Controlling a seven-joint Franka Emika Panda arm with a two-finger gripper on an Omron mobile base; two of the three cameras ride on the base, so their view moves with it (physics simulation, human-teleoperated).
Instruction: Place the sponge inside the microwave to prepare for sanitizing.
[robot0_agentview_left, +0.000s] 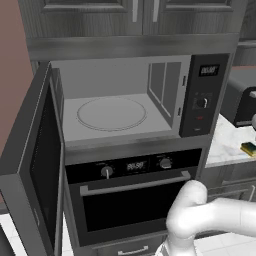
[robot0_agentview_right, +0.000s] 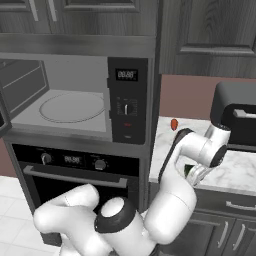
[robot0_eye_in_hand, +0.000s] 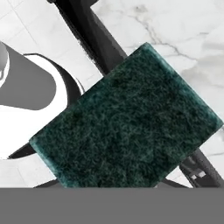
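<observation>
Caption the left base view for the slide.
Black built-in microwave open, grey interior and round glass turntable bare; yellow-and-green sponge held above white marble counter.

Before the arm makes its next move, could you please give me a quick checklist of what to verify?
1. Microwave door swung open: ok.
2. Turntable bare, ready for the sponge: ok.
3. Sponge right under the hand, green side up: ok.
4. Gripper down at the counter beside the toaster: ok.
5. Fingers closed on the sponge: ok.
6. Sponge lifted off the counter: ok.
</observation>
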